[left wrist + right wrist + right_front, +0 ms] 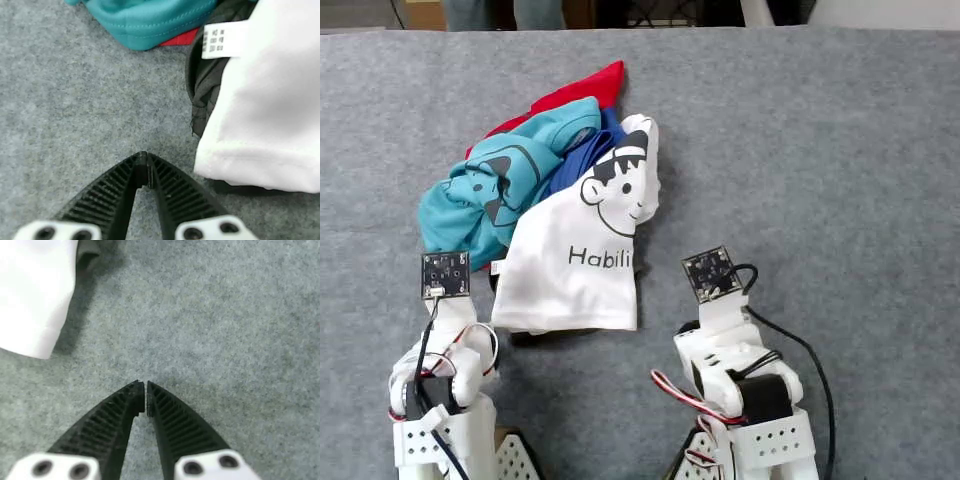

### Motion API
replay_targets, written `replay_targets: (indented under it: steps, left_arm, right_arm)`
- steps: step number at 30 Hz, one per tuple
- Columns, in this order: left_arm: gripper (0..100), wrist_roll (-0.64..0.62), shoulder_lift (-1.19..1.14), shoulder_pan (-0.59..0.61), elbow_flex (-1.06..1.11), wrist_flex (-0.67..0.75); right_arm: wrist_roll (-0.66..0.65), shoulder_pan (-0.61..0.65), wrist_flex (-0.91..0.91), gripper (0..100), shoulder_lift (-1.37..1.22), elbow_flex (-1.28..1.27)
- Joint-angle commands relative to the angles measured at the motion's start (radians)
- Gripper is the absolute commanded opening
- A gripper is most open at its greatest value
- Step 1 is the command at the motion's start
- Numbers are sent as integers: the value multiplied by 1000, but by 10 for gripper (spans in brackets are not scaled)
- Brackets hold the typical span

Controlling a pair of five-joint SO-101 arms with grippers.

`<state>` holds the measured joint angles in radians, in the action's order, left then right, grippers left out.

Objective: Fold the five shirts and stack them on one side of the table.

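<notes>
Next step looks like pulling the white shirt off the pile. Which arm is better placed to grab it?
Left, probably. The left gripper, shut, sits right beside the hem of the white shirt; the right gripper, also shut, has more bare table between it and that shirt's corner.

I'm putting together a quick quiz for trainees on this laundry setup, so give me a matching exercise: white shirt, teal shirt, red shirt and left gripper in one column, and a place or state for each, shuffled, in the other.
Column one:
1. white shirt
2. teal shirt
3. red shirt
4. left gripper

Column two:
A. peeks out at the far edge of the pile
B. shut, above the bare grey table
C. bunched on the pile's left side
D. lies on top at the pile's near side, cartoon face up

Pairs: 1-D, 2-C, 3-A, 4-B.
</notes>
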<state>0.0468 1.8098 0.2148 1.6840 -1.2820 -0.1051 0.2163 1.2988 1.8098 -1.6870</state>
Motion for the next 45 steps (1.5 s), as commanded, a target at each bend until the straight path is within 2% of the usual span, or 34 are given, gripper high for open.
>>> replay_targets:
  steps: [1,30,36,39,45]
  left_arm:
    - [30,5,5,-7,15,11]
    - [30,5,5,-7,15,11]
    - [30,5,5,-5,15,11]
    - [30,5,5,-5,15,11]
    - [30,5,5,-7,15,11]
  right_arm:
    - [0,3,0,21,71,2]
    - [3,2,0,18,71,13]
    - [3,6,-8,18,68,231]
    - [3,52,-43,18,62,326]
    - [3,172,-150,18,62,358]
